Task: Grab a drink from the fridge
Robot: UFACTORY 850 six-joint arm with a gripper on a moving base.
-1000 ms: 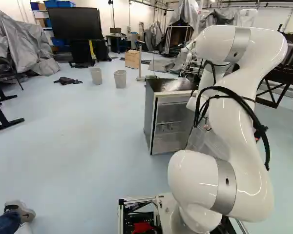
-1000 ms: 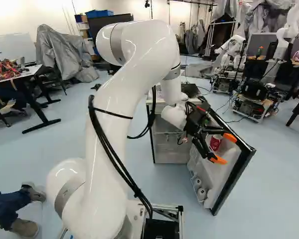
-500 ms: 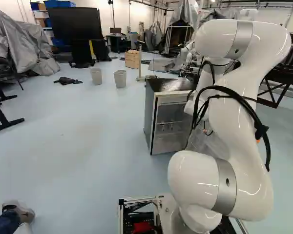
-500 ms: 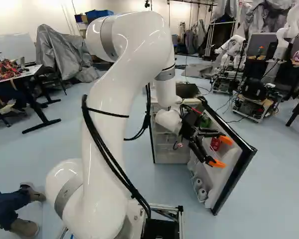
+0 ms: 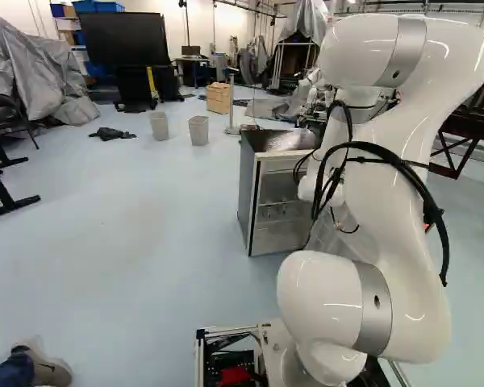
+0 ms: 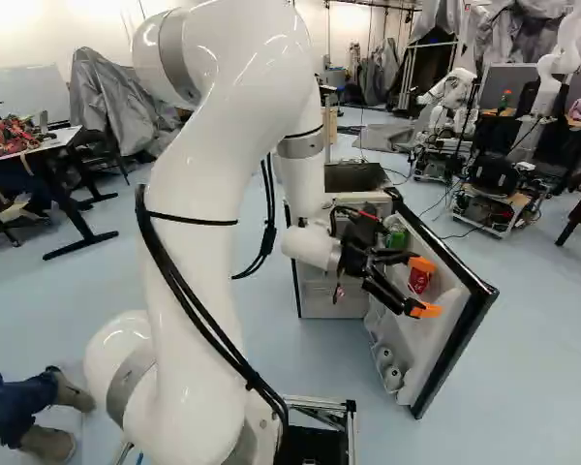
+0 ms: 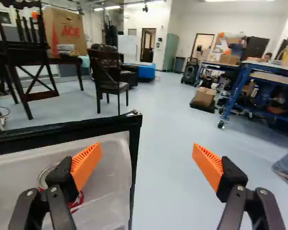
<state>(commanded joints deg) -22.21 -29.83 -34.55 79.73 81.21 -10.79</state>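
Left base view, fridge: here's the squat, grey-sided fridge (image 5: 270, 181), partly behind my glossy white arm (image 5: 391, 201).
Right base view, door: white-lined, black-edged door (image 6: 452, 354) wide open, that part's done! Red metal can (image 6: 419, 281) sits inside it, ungrasped.
Wrist view, black pincer (image 7: 147, 146): spread wide, empty; can's beneath one finger, off-centre.
To go: line up, clench, lift out, I'd judge.
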